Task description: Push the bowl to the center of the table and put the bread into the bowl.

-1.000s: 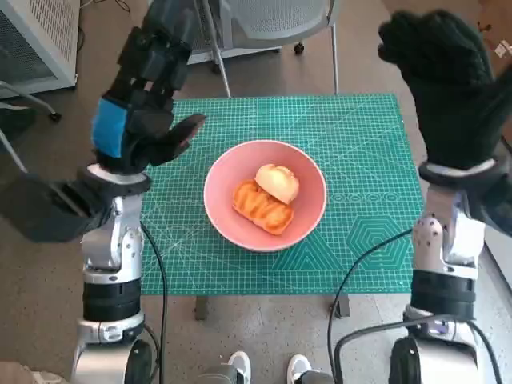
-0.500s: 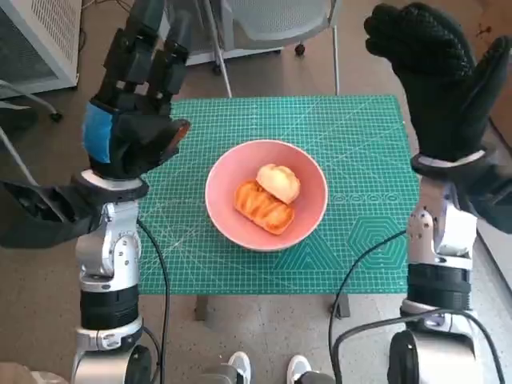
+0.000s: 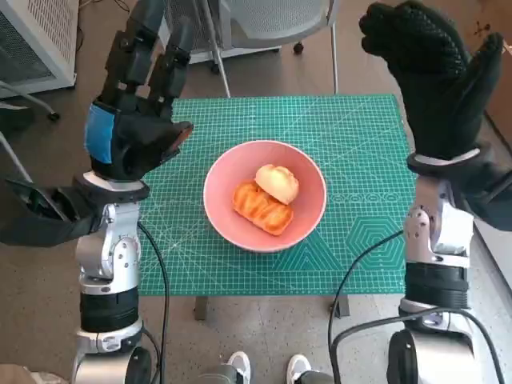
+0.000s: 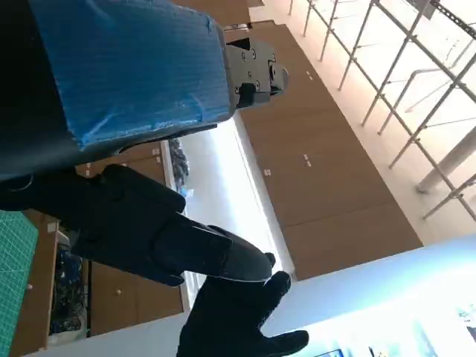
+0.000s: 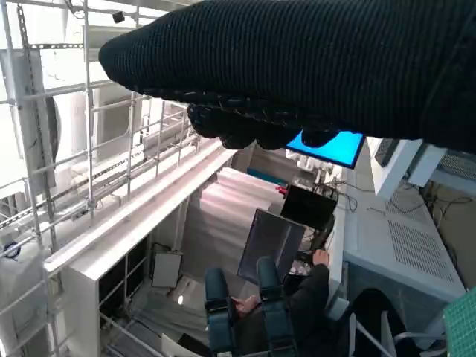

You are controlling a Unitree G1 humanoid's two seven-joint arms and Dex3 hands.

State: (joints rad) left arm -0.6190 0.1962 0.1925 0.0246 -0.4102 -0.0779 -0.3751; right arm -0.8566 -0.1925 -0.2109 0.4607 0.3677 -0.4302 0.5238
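A pink bowl (image 3: 265, 195) sits near the middle of the green cutting mat (image 3: 360, 152) that covers the table, roughly the same way in from the mat's left and right edges and a little closer to its near edge than to its far edge. Inside the bowl lie 2 pieces of bread: a flat, golden-brown pastry (image 3: 262, 207) toward the near side, and a pale round bun (image 3: 277, 183) leaning on it toward the far side. The 2 touch each other.

The left hand (image 3: 132, 120) is raised above the mat's far left corner, its blue-taped back facing left, its fingers (image 3: 146, 50) spread and pointing away from the robot. It holds nothing and touches neither bowl nor mat. The right hand (image 3: 436, 80), in its black knitted glove, is lifted above the mat's far right corner, fingers apart and empty, well apart from the bowl.

In the left wrist view the gloved right hand shows beyond the left hand's black fingers. In the right wrist view a person (image 5: 286, 309) sits in a chair in the background. In the head view a grey chair (image 3: 264, 18) stands on the floor past the table's far edge, and 2 white shoes (image 3: 268, 366) show at the near edge.
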